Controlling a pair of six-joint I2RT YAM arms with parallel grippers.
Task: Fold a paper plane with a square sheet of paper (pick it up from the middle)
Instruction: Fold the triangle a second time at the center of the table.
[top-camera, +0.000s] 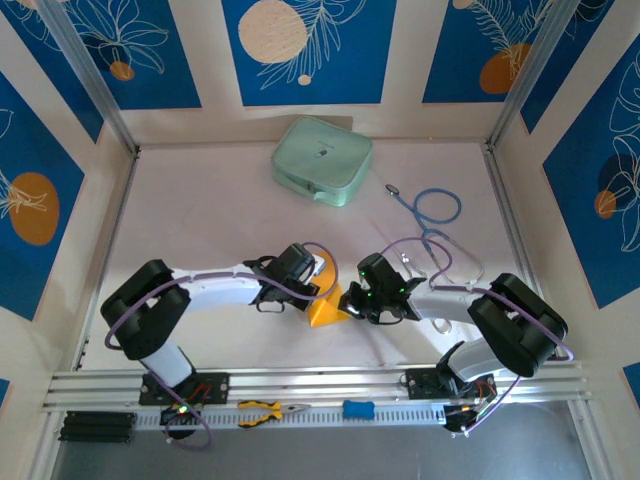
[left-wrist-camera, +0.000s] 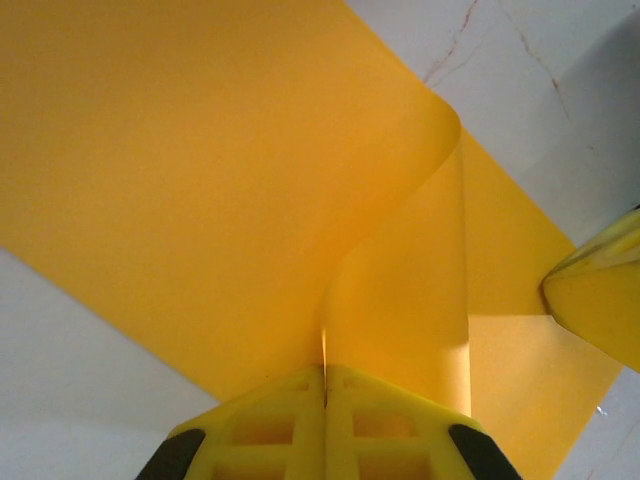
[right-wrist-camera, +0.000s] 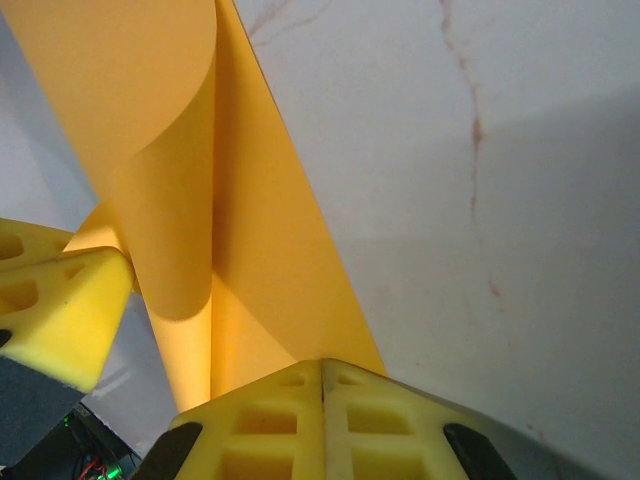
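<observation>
The square sheet of paper (top-camera: 328, 308) is orange-yellow and hangs between my two grippers near the table's front middle. It is bent into a loose curl (left-wrist-camera: 400, 230) with no sharp crease, so it is a curled sheet and not a paper plane. My left gripper (left-wrist-camera: 325, 372) is shut, and a fold of the paper runs into the seam between its yellow fingers. My right gripper (right-wrist-camera: 322, 372) is shut on the sheet's (right-wrist-camera: 250, 250) opposite edge. In the top view the left gripper (top-camera: 318, 287) and right gripper (top-camera: 350, 300) stand almost tip to tip.
A pale green case (top-camera: 322, 160) lies at the back middle. A blue looped stethoscope (top-camera: 437, 208) lies at the back right. Orange-handled pliers (top-camera: 262, 410) and a small blue tool (top-camera: 358, 408) rest on the front rail. Walls close in the table on three sides.
</observation>
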